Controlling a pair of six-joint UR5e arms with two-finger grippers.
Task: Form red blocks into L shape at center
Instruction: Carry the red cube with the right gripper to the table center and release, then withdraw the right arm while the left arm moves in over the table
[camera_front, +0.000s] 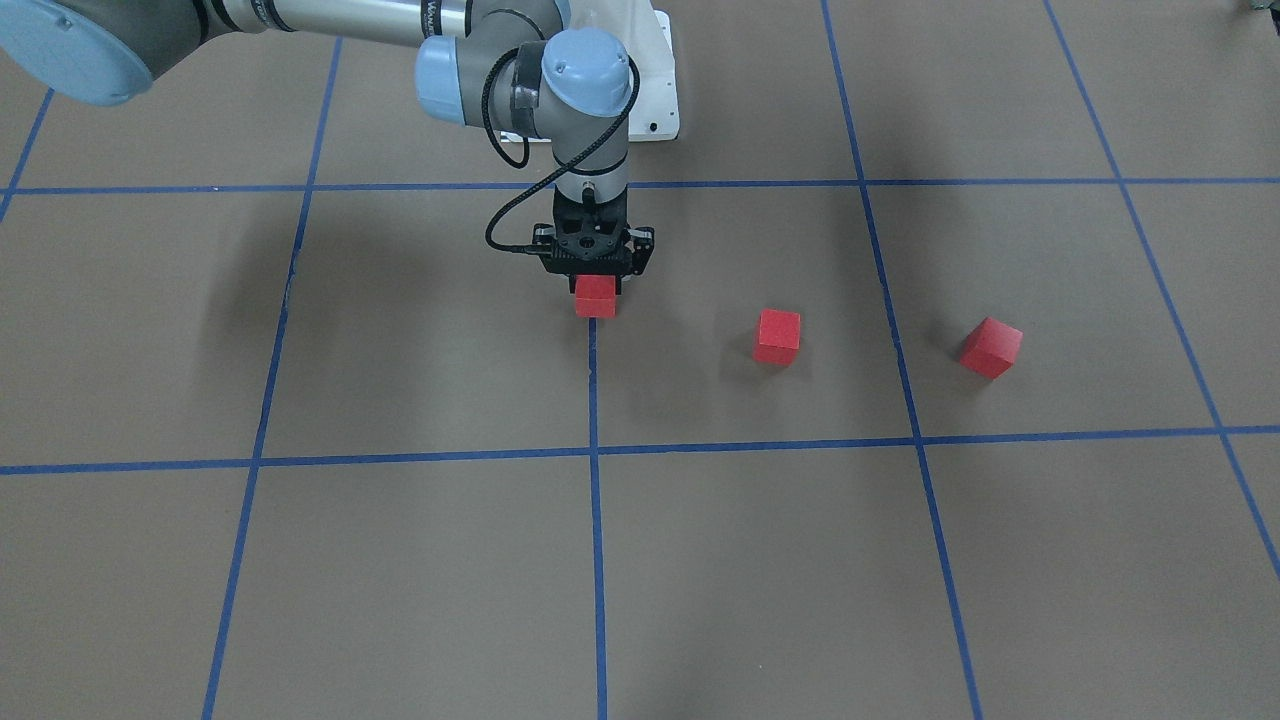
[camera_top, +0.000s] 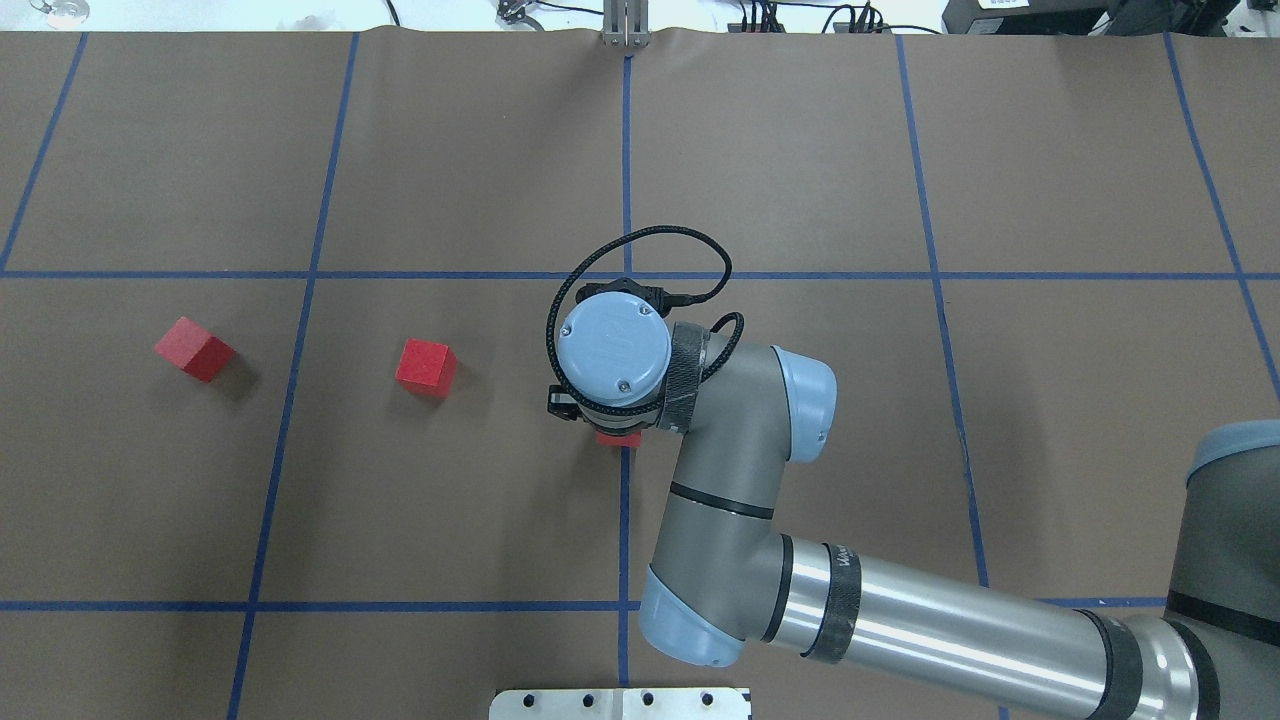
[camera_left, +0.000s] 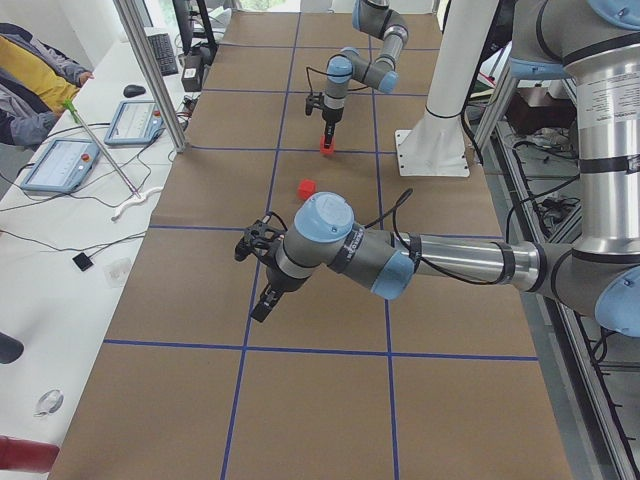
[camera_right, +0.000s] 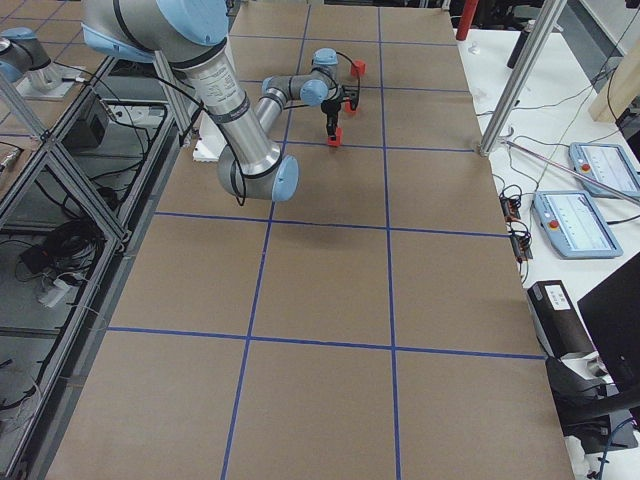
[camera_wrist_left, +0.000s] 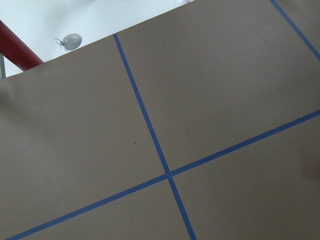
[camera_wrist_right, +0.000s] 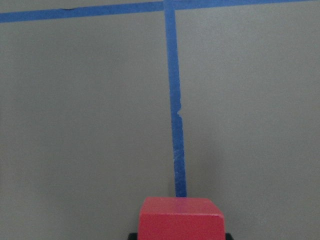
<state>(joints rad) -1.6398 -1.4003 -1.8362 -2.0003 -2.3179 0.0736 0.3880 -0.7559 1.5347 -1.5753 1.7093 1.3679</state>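
Observation:
Three small red blocks show. My right gripper (camera_front: 596, 285) points straight down at the table's center, its jaws opening around one red block (camera_front: 596, 298), which sits on the blue center line; it also shows in the right wrist view (camera_wrist_right: 180, 218) and partly in the overhead view (camera_top: 618, 437). A second red block (camera_top: 425, 366) lies to the left of it, and a third (camera_top: 194, 349) lies farther left, turned at an angle. My left gripper (camera_left: 262, 308) shows only in the exterior left view, hanging over bare table; I cannot tell whether it is open or shut.
The table is brown paper with a blue tape grid (camera_top: 626, 520). A white mounting plate (camera_front: 655, 90) stands at the robot's side of the table. Operator desks with tablets (camera_left: 62, 162) run along the far side.

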